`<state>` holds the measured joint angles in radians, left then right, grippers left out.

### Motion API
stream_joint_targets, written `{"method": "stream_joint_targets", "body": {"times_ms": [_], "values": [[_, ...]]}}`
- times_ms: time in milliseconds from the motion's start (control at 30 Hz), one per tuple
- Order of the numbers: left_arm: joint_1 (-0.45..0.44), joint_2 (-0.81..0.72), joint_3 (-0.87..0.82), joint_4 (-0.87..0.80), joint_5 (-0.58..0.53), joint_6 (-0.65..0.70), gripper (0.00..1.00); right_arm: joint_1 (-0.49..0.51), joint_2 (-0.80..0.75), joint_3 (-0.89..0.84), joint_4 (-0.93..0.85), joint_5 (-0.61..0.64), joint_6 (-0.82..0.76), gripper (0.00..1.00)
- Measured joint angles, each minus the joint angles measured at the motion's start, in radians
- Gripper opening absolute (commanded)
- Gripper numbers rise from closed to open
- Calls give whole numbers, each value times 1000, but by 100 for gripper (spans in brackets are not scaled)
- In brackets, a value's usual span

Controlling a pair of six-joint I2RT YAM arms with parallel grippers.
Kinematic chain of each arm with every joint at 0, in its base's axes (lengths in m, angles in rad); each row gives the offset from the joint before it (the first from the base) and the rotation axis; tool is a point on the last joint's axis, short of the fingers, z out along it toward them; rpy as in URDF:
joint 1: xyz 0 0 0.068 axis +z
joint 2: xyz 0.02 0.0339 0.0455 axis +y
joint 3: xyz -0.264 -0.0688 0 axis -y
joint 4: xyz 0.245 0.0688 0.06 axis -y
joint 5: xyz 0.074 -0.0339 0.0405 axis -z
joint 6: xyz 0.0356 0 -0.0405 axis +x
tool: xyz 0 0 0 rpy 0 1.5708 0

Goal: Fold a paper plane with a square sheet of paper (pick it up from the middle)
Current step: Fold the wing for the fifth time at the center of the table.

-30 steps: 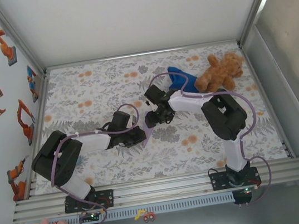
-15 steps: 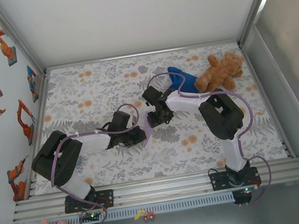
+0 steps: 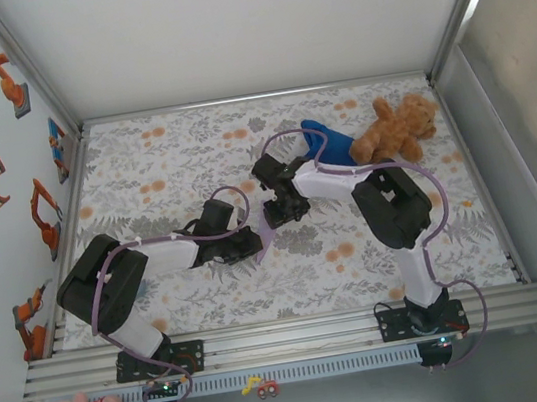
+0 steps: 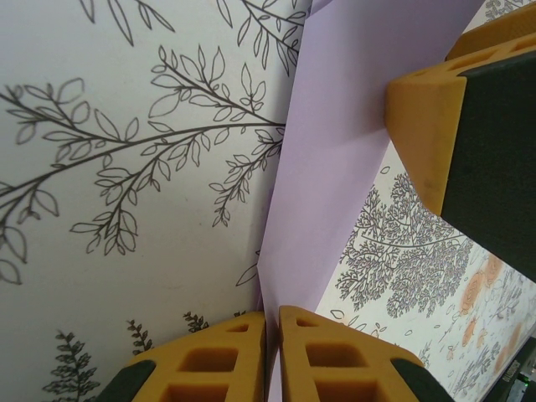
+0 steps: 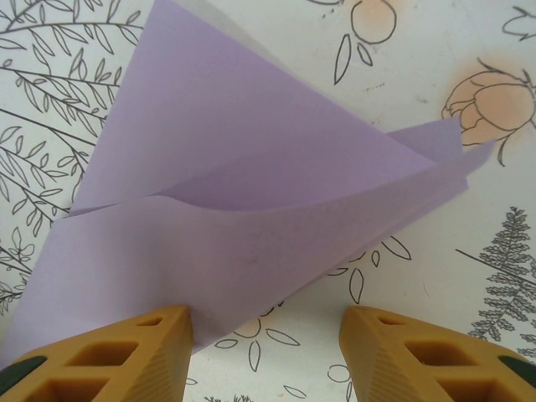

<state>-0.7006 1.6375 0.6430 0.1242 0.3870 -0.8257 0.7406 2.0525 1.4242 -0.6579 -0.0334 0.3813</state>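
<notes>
**Item — lavender paper** (image 5: 251,193): a partly folded sheet is lying mid-table on the floral tablecloth (image 3: 164,176), between the two grippers. Its layers are overlapping into a broad wedge. One upper flap is bowing up off the layer beneath, and a small corner is poking out at the narrow end.

**Left gripper** (image 4: 272,316): its fingers are pressing together and pinching a thin edge of the paper, low against the cloth.

**Right gripper** (image 5: 264,322): its fingers are standing spread apart. One is sitting at the paper's near edge and the other is over bare cloth just beside the sheet, so nothing is being squeezed between them. From the left wrist, one of its fingers (image 4: 423,126) is showing at the far side of the purple strip — whether it is touching, I cannot tell.

**Bystanders:** a brown teddy bear (image 3: 394,130) is lying near the far right corner. It is touching a deep blue cloth (image 3: 329,143), and both are lying apart from the paper.
</notes>
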Motion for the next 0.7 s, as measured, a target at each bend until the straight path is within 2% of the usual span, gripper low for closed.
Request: {"method": "stream_joint_targets", "body": {"times_ms": [233,533,700], "values": [[0,0,2,-2,0,0,13,11,23,31,-31,20,23,58],[0,-4,2,-6,-2,0,13,20,45,47,-51,44,54,58],[-10,-37,2,-55,-28,0,19,31,55,56,-65,73,73,59]]}}
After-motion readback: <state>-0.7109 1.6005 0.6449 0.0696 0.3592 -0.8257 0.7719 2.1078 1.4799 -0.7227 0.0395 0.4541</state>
